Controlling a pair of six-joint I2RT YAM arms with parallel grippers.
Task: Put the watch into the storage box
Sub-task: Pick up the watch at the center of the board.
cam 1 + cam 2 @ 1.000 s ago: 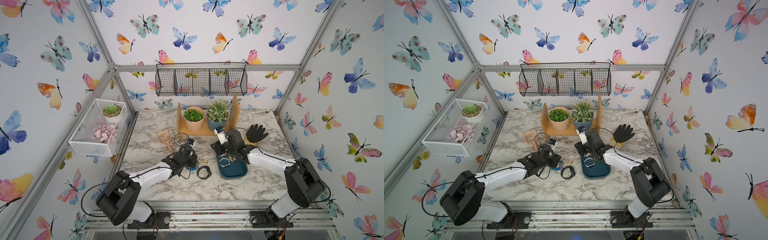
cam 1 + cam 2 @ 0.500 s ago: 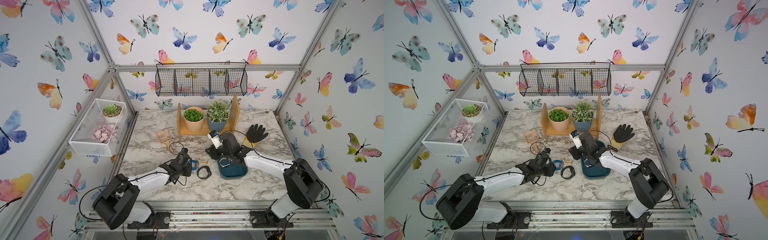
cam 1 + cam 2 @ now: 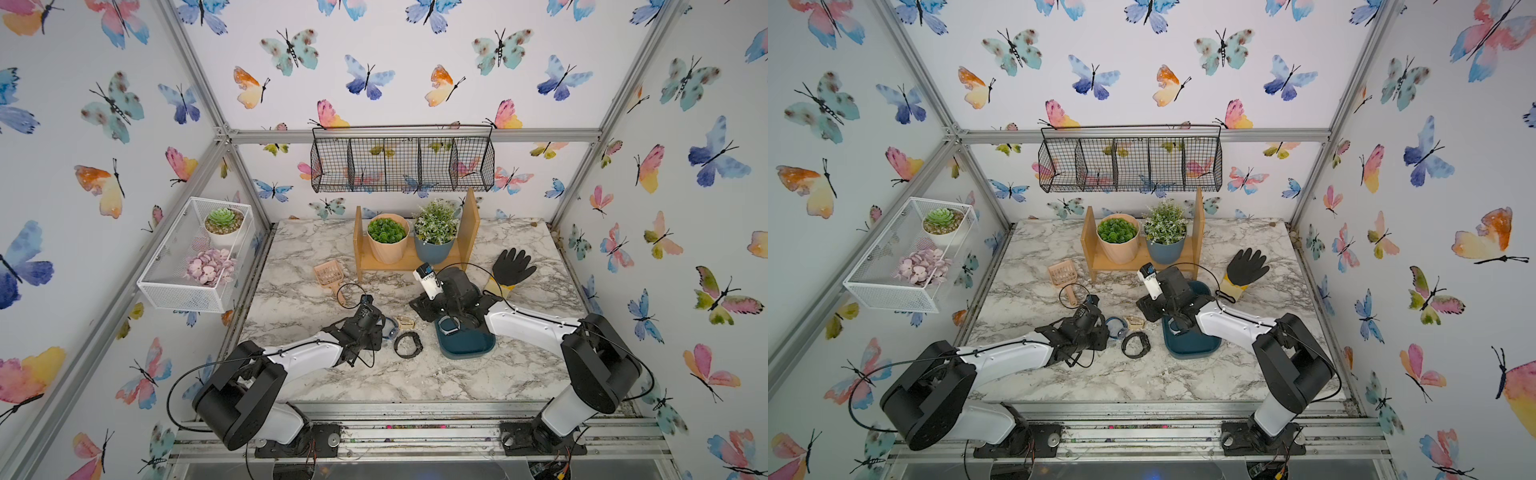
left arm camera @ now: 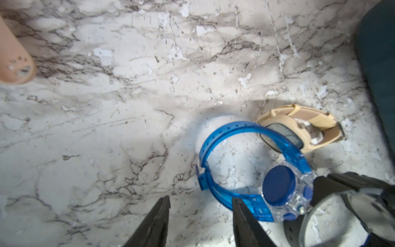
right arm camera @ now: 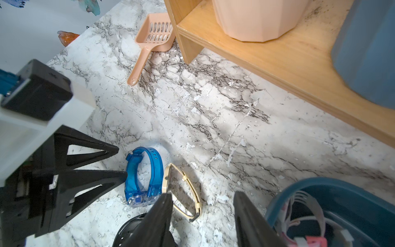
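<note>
left pincer is open and empty, low over the surface, right next to the blue watch. one tip sits at the strap near the face and the other is over bare marble, so the band lies off to the box side of the gap, not inside it. the loop stretches away from the tips toward the beige watch just beside it. my guess is it needs a sideways nudge to straddle the strap. right pincer is open and empty too, by the storage box, which already has a white-and-pink watch in it. left arm's clearly nearer.
</note>
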